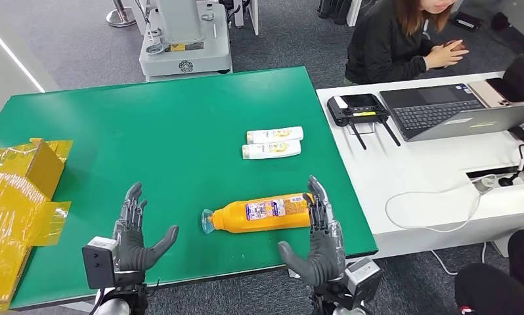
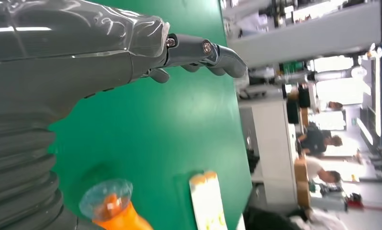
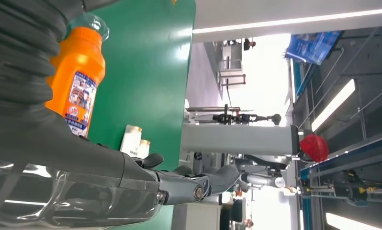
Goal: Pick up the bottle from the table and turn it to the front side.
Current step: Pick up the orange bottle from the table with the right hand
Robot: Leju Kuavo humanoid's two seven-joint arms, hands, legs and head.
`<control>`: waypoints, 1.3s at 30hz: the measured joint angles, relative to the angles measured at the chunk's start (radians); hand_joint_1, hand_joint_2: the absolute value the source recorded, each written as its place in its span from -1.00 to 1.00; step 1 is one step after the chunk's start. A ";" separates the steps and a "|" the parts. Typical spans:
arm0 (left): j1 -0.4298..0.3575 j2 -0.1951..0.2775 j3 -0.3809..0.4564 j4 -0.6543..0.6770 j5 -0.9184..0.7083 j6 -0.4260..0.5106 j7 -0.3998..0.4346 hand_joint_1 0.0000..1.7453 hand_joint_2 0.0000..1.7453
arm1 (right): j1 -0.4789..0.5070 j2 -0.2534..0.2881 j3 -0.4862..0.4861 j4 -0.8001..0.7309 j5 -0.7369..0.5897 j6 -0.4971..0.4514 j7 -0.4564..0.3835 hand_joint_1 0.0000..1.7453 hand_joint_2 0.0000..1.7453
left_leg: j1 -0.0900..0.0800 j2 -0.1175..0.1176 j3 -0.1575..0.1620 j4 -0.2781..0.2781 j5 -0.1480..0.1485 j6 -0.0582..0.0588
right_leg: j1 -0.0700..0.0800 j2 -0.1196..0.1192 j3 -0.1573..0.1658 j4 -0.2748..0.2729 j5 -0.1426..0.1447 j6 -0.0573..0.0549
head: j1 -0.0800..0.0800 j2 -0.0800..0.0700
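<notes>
Head view: bottle [image 1: 262, 213] not yet picked up — task barely started.
You've got it lying on its side on the green table [image 1: 180, 118], base just beside the right hand [image 1: 320, 239], cap toward the left hand [image 1: 133, 236] — both hands spread, holding nothing; grasp, lift and turn all remain.

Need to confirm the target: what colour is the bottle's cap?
The cap is translucent pale blue, on the orange bottle; the left wrist view shows it best.
</notes>
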 joint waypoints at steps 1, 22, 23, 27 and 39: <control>0.000 0.000 0.008 0.000 -0.009 0.011 -0.002 -1.00 1.00 | 0.001 0.000 -0.003 -0.001 0.007 -0.011 0.002 -1.00 1.00 | 0.000 0.000 0.000 0.000 0.000 0.000 | 0.000 0.000 0.000 0.000 0.000 0.000 | 0.000 0.000; 0.015 0.016 0.096 -0.006 -0.075 0.080 -0.038 -1.00 1.00 | -0.024 -0.068 -0.064 0.027 0.264 -0.103 0.165 -1.00 1.00 | 0.000 0.000 0.000 0.000 0.000 0.000 | 0.000 0.000 0.000 0.000 0.000 0.000 | 0.000 0.000; 0.011 0.016 0.096 -0.004 -0.076 0.079 -0.039 -1.00 1.00 | -0.039 -0.070 -0.066 0.040 0.285 -0.087 0.172 -1.00 1.00 | 0.000 0.000 0.000 0.000 0.000 0.000 | 0.000 0.000 0.000 0.000 0.001 0.000 | 0.000 0.000; -0.010 0.013 0.094 0.012 -0.080 0.073 -0.041 -1.00 1.00 | -0.102 -0.075 -0.078 0.100 0.338 -0.037 0.180 -1.00 1.00 | 0.000 0.000 0.000 0.000 0.002 0.002 | 0.000 0.000 0.000 0.000 0.001 0.001 | 0.000 0.000; -0.020 0.007 0.094 0.036 -0.080 0.072 -0.045 -1.00 1.00 | -0.135 -0.076 -0.096 0.151 0.351 -0.027 0.179 -1.00 1.00 | 0.000 0.000 0.000 0.000 0.002 0.002 | 0.000 0.000 0.000 0.000 0.001 0.001 | 0.000 0.000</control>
